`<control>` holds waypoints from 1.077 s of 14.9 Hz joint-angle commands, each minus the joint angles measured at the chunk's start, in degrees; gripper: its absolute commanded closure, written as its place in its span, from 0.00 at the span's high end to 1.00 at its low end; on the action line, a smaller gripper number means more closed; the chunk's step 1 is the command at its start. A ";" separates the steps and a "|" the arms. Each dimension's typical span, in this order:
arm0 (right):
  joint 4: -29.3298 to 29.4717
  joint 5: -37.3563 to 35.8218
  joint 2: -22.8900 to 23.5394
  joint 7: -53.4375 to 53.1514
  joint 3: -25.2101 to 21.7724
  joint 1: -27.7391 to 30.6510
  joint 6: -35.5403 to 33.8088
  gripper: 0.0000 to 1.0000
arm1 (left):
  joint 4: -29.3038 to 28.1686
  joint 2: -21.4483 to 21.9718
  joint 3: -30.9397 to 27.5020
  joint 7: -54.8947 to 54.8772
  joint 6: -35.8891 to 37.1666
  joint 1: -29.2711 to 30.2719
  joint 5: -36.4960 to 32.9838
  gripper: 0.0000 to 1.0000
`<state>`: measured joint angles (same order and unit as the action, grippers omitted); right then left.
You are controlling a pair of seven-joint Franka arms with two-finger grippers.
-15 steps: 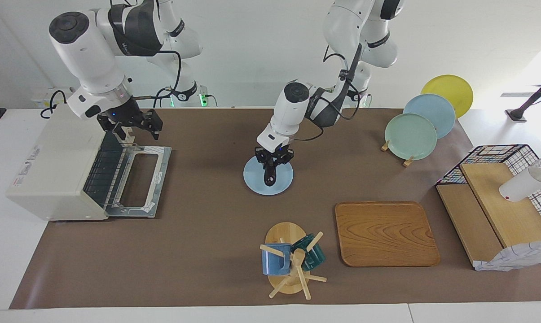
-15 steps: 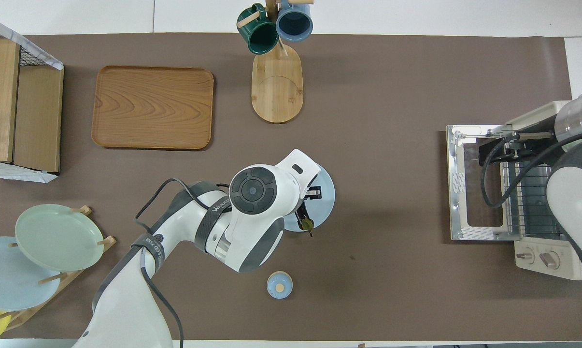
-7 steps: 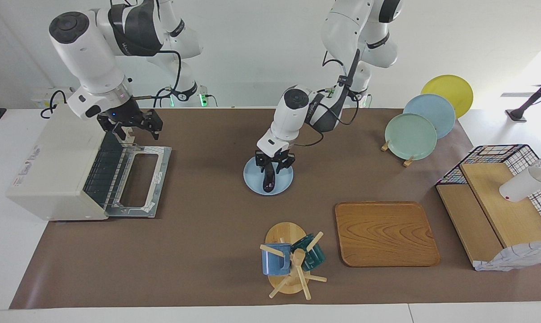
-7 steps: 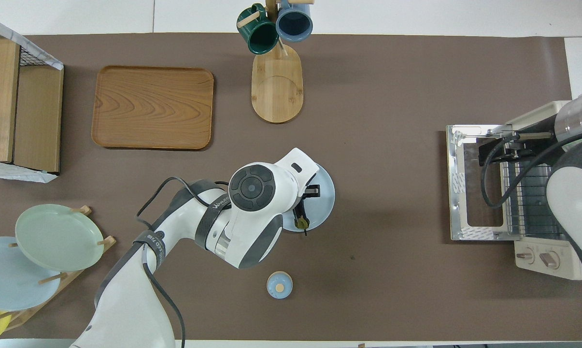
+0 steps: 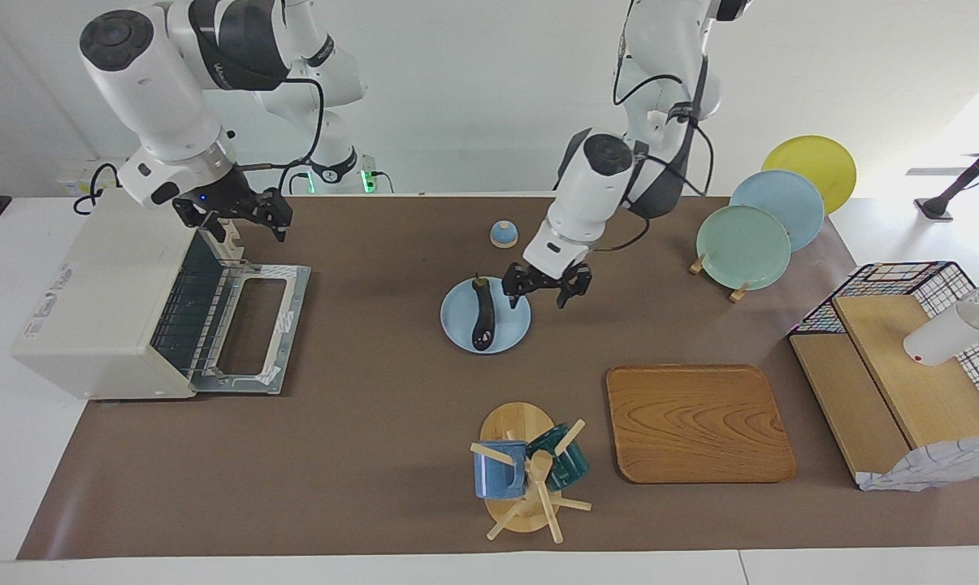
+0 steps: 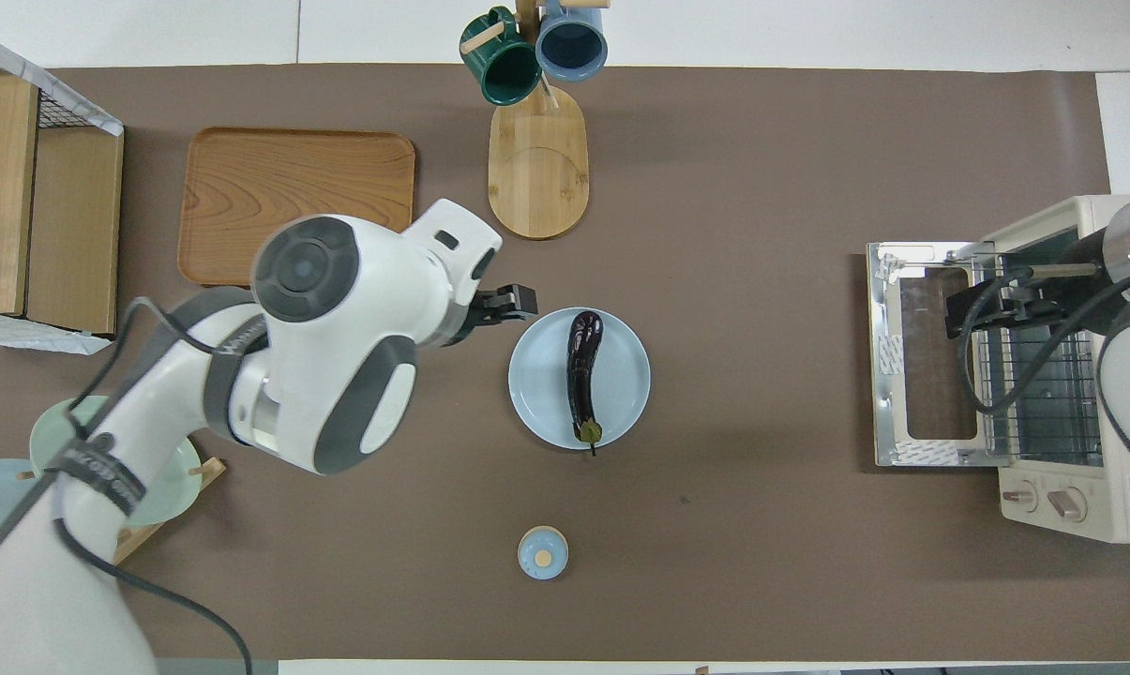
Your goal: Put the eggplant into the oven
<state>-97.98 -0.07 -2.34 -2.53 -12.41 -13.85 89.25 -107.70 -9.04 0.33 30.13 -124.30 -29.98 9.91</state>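
I see the eggplant (image 5: 483, 313) lying loose on the pale blue plate (image 5: 509, 333) in the middle of the brown mat, its green stem cap pointing toward the robots. My left gripper (image 5: 547, 286) hangs in the air just beside the plate, toward the left arm's end of the table, its 2 fingers spread wide and holding nothing. My right gripper (image 5: 241, 219) is up over the top edge of the oven's (image 5: 91, 301) mouth, near the hinge line of the dropped door (image 5: 249, 325), also with fingers apart and empty. The oven sits at the right arm's end of the table, door flat open on the mat, wire rack visible inside. A small blue lid with a wooden knob (image 5: 504, 234) sits nearer to the robots than the plate. Farther from the robots I see a mug tree with 2 mugs (image 5: 526, 475) and a wooden tray (image 5: 696, 422).
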 commanded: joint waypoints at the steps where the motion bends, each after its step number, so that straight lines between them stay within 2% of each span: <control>1: 0.43 1.65 -1.26 0.95 0.37 -0.03 0.29 1.00 | 5.02 3.75 0.46 -3.04 10.97 8.06 -3.31 1.00; 2: -1.76 1.65 -1.79 -0.53 1.50 -2.91 3.96 1.00 | 6.78 4.98 0.37 -5.84 14.05 10.88 -3.50 1.00; 4: -1.08 1.47 -0.05 -9.20 2.04 -10.81 7.06 1.00 | 7.77 7.79 0.37 -13.56 19.33 15.19 -4.37 1.00; 6: 1.63 1.56 5.04 -16.78 2.13 -18.55 10.14 1.00 | 7.68 10.61 0.37 -18.42 23.56 17.40 -6.48 1.00; 7: 4.35 1.65 8.98 -19.94 2.21 -22.15 11.46 1.00 | 7.59 11.66 0.37 -19.13 25.58 18.63 -7.01 1.00; 9: 7.79 1.65 16.01 -28.19 2.48 -26.91 16.62 1.00 | 7.24 13.95 0.37 -21.24 30.58 18.90 -7.89 1.00; 10: 7.71 2.26 18.22 -30.76 2.83 -29.11 21.18 1.00 | 6.89 14.57 0.37 -22.47 33.57 18.99 -7.89 1.00; 12: 8.24 2.19 24.80 -35.41 3.27 -32.98 25.70 1.00 | 6.10 14.66 0.72 -22.65 34.39 20.13 -7.89 1.00; 13: 8.24 2.09 26.92 -36.57 3.18 -34.13 26.67 1.00 | 6.27 14.58 0.90 -22.57 34.04 21.00 -7.81 1.00; 16: 7.36 2.79 30.97 -36.93 3.44 -36.23 35.36 1.00 | 7.93 13.70 0.90 -22.39 34.38 21.45 -7.72 1.00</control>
<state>-92.27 1.29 25.90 -39.25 -9.13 -49.43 122.17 -100.34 4.66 0.35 8.50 -90.60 -9.80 3.35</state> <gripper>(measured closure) 0.000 0.000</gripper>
